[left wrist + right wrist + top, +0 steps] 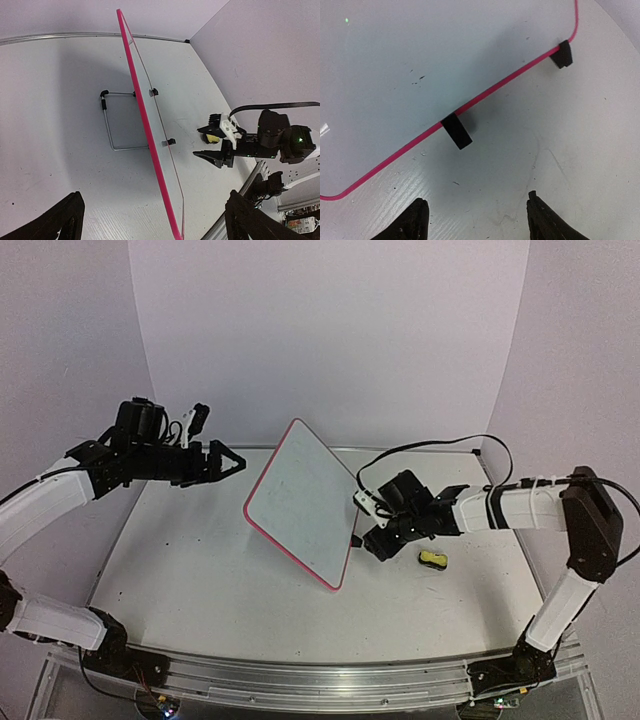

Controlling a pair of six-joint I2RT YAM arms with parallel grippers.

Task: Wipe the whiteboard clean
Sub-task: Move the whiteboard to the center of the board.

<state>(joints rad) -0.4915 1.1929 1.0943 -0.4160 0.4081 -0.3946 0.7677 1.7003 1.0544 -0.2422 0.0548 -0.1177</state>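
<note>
The whiteboard (300, 505) is standing tilted on the counter (200, 580), showing only faint specks, so erasing is looking nearly done. Just right of the whiteboard, the right jaws are hanging partly open and empty. Left of it, the left jaws are gaping wide, holding nothing. The next move is probably bringing the right jaws left to the whiteboard's right edge. No container is showing.

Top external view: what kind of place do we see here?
Probably a robotics lab test bench: a left arm and a right arm bolted to a white table, a plain backdrop around it, and a whiteboard standing on it.
</note>
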